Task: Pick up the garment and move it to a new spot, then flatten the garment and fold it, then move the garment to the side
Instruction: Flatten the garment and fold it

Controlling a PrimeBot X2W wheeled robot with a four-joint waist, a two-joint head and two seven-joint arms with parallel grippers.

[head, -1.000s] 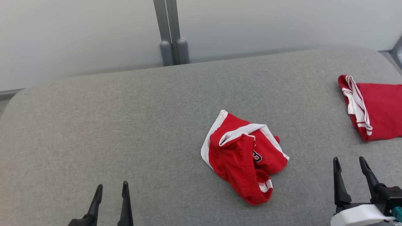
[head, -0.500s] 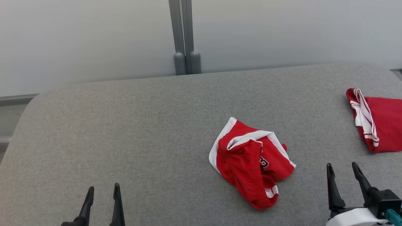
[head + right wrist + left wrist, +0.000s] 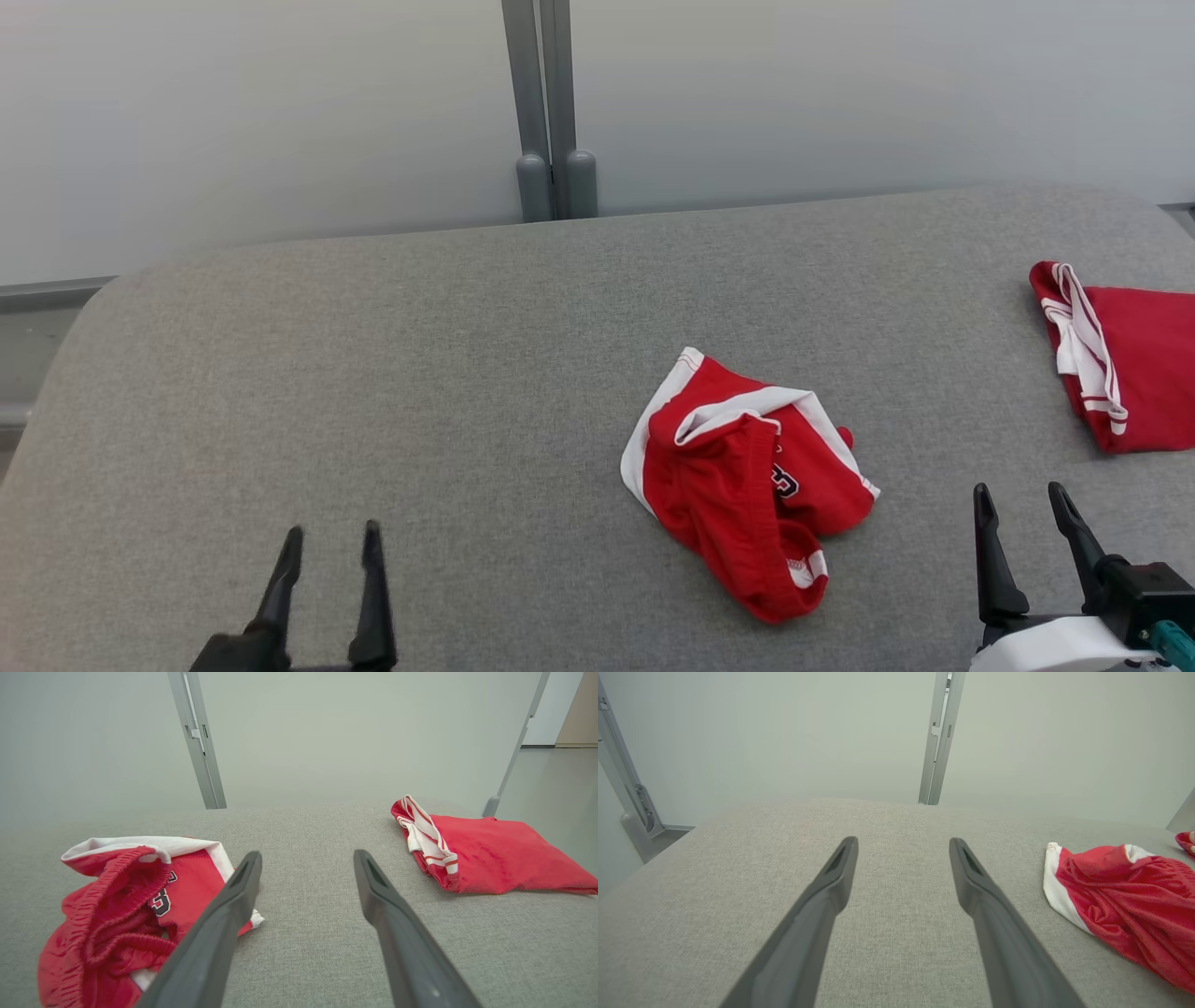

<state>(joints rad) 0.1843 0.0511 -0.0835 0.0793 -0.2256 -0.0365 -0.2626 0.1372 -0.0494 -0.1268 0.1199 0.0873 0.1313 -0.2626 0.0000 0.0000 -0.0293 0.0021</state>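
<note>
Grey padded surface (image 3: 373, 373): the crumpled red garment (image 3: 709, 476) looks soft, light; I'd pinch its waistband. The left gripper (image 3: 333, 530) and right gripper (image 3: 1019, 489) gape empty.

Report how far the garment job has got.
Done: nothing yet on the crumpled red shorts, though another red garment lies folded at the right. In hand: nothing; both jaws stand open, apart from the shorts. Left: pick up, move, flatten, fold, set aside.

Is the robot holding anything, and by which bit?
No, nothing is held. The left gripper and right gripper are open, apart from the red shorts.
</note>
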